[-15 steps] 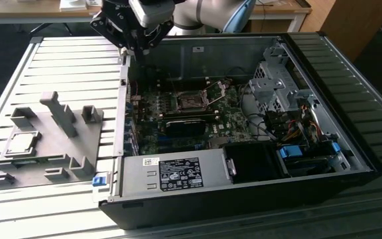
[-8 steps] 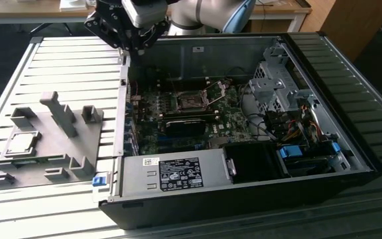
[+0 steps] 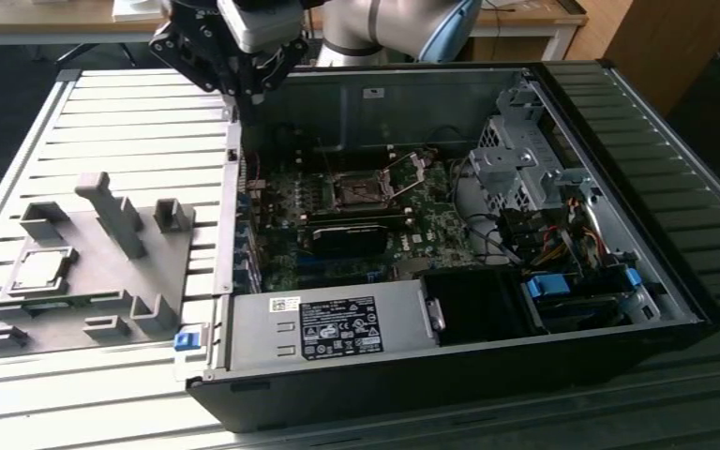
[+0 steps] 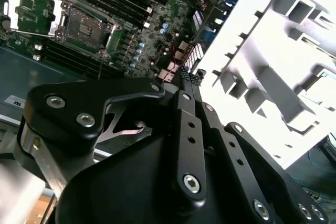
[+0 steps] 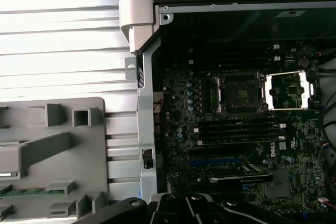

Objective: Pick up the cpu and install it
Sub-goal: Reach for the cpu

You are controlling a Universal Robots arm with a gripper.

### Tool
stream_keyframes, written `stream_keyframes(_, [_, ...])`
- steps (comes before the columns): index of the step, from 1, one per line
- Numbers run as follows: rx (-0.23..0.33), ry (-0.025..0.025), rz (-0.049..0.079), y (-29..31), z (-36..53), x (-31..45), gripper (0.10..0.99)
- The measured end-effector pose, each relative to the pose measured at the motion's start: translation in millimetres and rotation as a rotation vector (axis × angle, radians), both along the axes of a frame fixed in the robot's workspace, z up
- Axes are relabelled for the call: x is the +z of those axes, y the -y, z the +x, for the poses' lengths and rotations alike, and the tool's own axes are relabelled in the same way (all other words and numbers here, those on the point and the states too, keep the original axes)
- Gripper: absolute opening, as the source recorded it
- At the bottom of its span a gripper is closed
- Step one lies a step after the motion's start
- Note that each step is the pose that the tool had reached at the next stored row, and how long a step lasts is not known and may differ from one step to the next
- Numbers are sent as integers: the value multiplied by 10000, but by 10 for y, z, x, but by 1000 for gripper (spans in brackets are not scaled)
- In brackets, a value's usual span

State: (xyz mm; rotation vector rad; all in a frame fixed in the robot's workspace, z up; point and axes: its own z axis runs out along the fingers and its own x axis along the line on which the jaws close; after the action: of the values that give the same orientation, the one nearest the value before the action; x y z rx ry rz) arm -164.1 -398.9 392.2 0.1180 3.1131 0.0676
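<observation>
Cpu: the cpu lies flat in a recess of the grey fixture plate, lower left of the ext. view. It's not picked up and sits well apart from my tool.
Fixture: on the slatted table, just beside the PC case.
Tool: the gripper is upper left-centre in the ext. view, hanging over the case's left wall.
Tool state: fingers look pressed together w/ nothing between them. I read that from both wrist views, where the gripper narrows to one tip.
Contact: touching nothing I can see.
Socket: the socket is mid-frame on the board, w/ its metal frame swung open beside it.
Hidden: the tool's own black linkage covers most of the fingers in both wrist views. The fixture plate is washed out bright in the second wrist view, so detail there is hard to read. In the first wrist view it's cut off at the frame edge.
</observation>
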Motion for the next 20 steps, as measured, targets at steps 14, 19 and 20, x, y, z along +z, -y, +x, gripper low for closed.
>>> stream_keyframes(14, [0, -8, -1, 0, -89, -7, 106])
stream_keyframes(19, [0, -11, 0, 0, -119, -9, 106])
stream_keyframes(20, [0, -12, 0, 0, -126, -10, 106])
